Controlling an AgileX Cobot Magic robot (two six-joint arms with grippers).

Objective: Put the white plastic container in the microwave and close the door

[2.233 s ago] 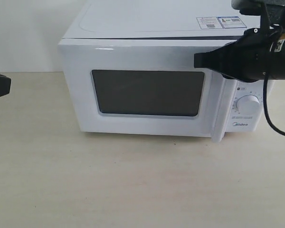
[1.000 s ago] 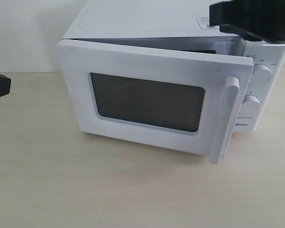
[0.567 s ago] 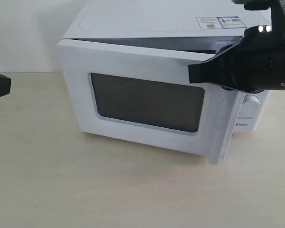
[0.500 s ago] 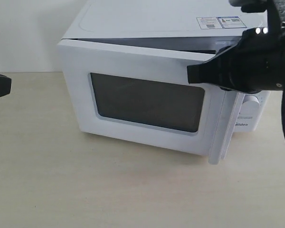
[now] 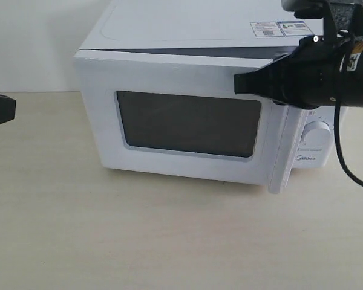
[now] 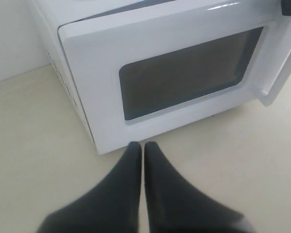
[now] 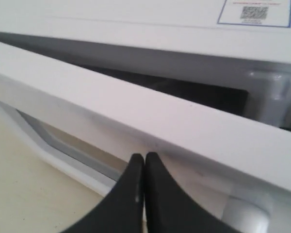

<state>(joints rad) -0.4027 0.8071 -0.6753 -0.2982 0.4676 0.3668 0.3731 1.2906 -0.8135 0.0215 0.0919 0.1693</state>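
step: closing the door, last bit of the push, we judge
microwave [image 5: 187, 30]: sits on the worktop [image 5: 169, 241], stickers on top
door [image 5: 169, 78]: almost shut; in the right wrist view we see a dark slit between its top edge and the body, wider toward the handle side
container: not visible in any view; the window [image 5: 187, 124] is too dark to see through, so we only guess it is inside
right jaws: clenched on nothing, tips together and looking pressed to the door front just under its top edge, near the handle [image 5: 282, 169] end
left jaws: clenched, empty, high over the worktop off the hinge-side corner, apart from the door
how to push: we'd use the shut tips as a blunt pusher, flat on the face, straight toward the body
where to push: close to the handle side, far from the hinge, for the most leverage
pace: slow and steady to the latch, no jab
risk 1: tips sliding up over the top edge into the slit
risk 2: the whole oven skidding back on the worktop if the push is sharp
done when: slit gone, door flush with the panel that carries the dial [image 5: 317, 133]
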